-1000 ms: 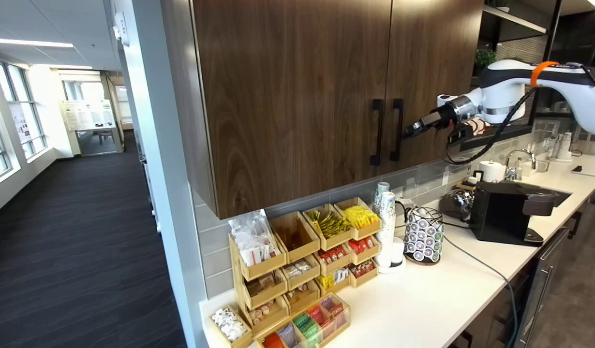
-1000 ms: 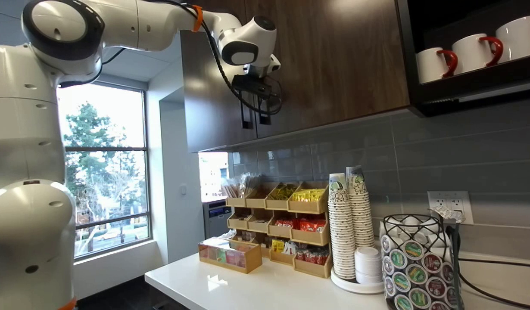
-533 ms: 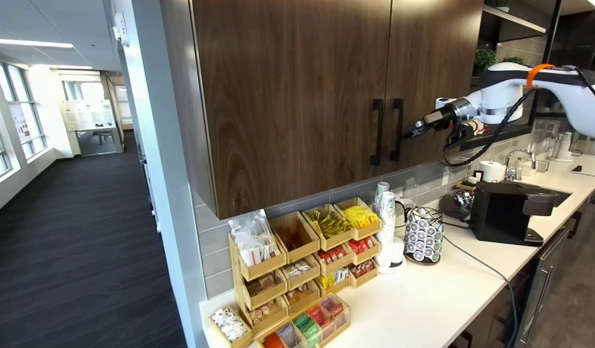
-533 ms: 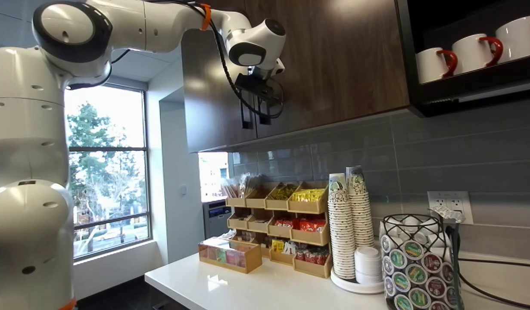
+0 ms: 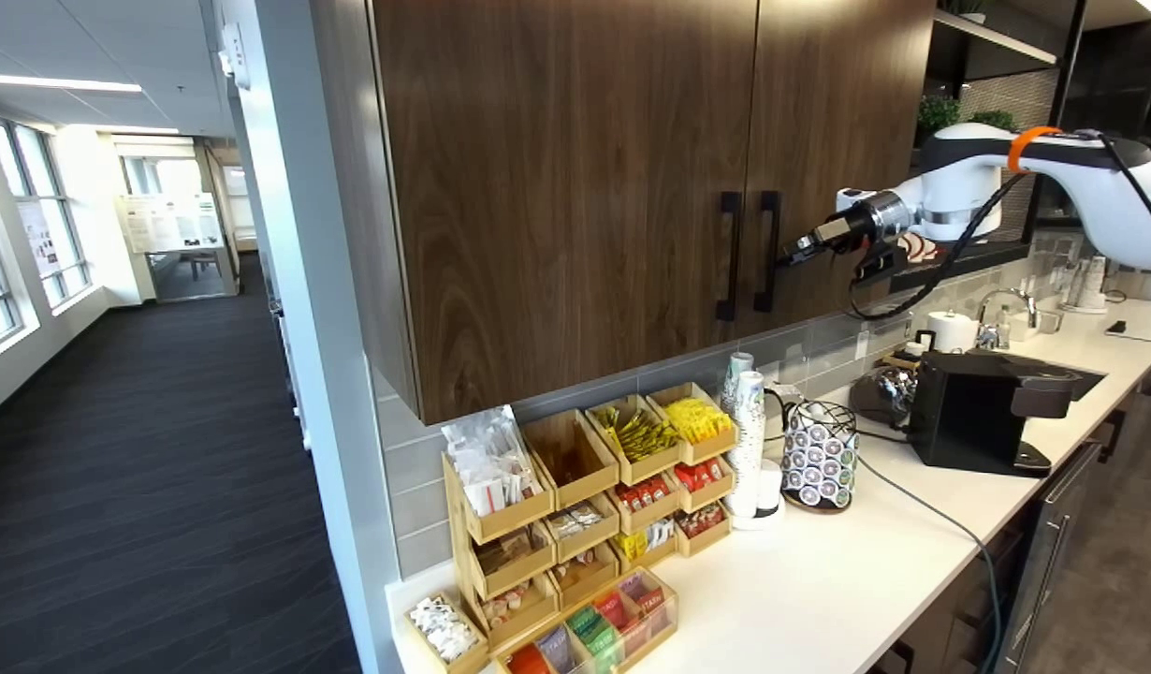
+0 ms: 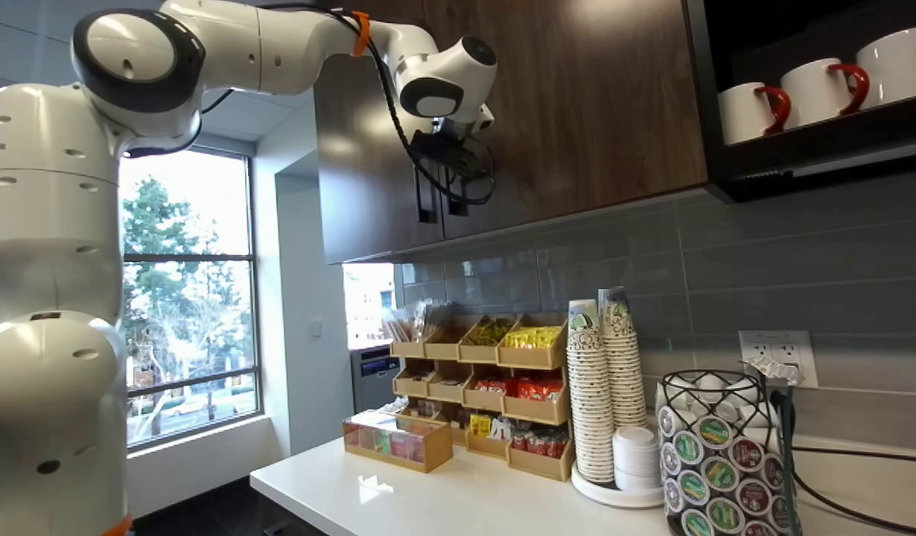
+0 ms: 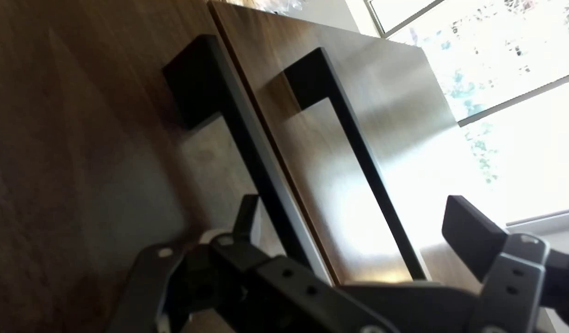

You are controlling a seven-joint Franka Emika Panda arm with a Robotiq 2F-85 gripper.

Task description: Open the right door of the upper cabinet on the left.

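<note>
In an exterior view, the upper cabinet (image 5: 365,197) is found fully closed: the right door (image 5: 842,103) is flush with the left door (image 5: 547,140), and no movement of either has been registered over the last second. The gripper (image 5: 794,253) is located just beside the right handle (image 5: 771,255), on the side away from the left handle (image 5: 734,255); whether contact has been made cannot be told. Within that second, the arm (image 5: 964,192) has been shifted slightly toward the handles, whereas the gripper's tip is recorded at nearly the same place. In an exterior view, the right door (image 6: 570,112) is likewise seen shut, and the orange band (image 6: 361,33) on the arm has been carried to the right and slightly down; the handles are partly hidden behind the gripper. In the wrist view, the fingers (image 7: 474,236) are spread wide, with nothing pinched. Both handles are seen across the gap between them, the right handle close to the finger on the left of that view; depth cannot be confirmed. The change is therefore judged to be fine alignment rather than opening, and the task is assessed as not yet past the approach. It is advised that only the right handle be taken between the fingers, since closing as now lined up could catch both handles and hold the pair shut.
</note>
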